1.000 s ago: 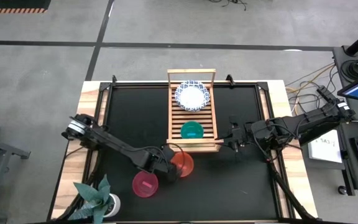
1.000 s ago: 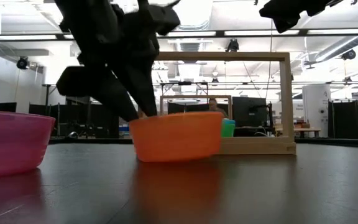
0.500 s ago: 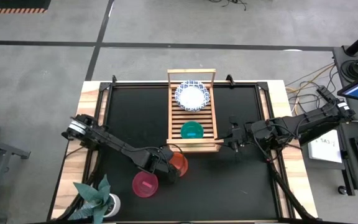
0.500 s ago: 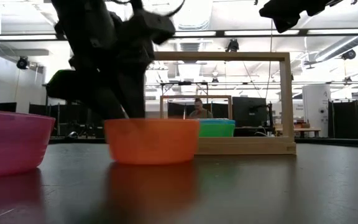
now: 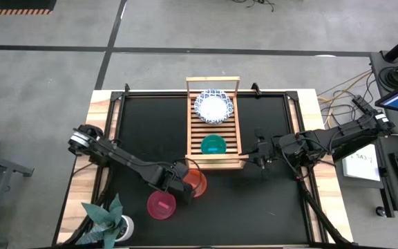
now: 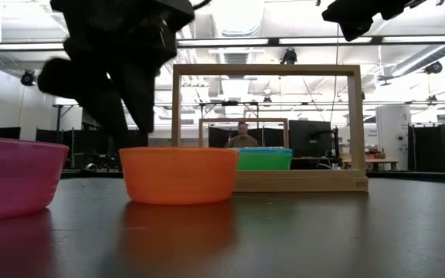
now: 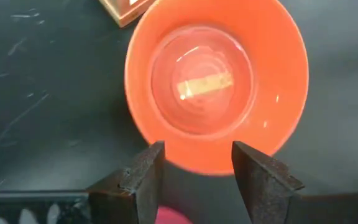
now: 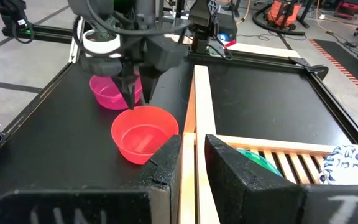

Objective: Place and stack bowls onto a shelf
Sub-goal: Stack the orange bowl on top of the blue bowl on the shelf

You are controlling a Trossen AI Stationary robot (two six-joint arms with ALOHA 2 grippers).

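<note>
- Orange-red is the bowl [image 5: 195, 182] you are working now; it is sitting upright on the black counter [image 5: 268, 200], just beside the shelf [image 5: 213, 128] at its six o'clock end, handy for a short lift onto the slats.
- Your left gripper [image 7: 193, 163] is hanging over the bowl's rim on the side facing the magenta bowl [image 5: 162, 205], with its fingers parted narrowly and nothing between them. From the wrist view they seem to be lining up over the wall for a pinch on the rim, but I cannot tell whether they are touching it.
- The magenta bowl is waiting near seven o'clock of the orange-red one, apart from it, so you are getting room to come in between them.
- On the shelf, a teal bowl [image 5: 214, 144] is resting toward the six o'clock end, and a white bowl with a blue rim [image 5: 213, 106] is lying toward twelve o'clock, by the taller rail; judging by that, the small bowls are being stacked at the near end.
- Your right gripper [image 8: 192, 163] is straddling the shelf's side rail at its six o'clock corner, and I am reading this as bracing the rack; whether it is actually clamping I cannot tell.
</note>
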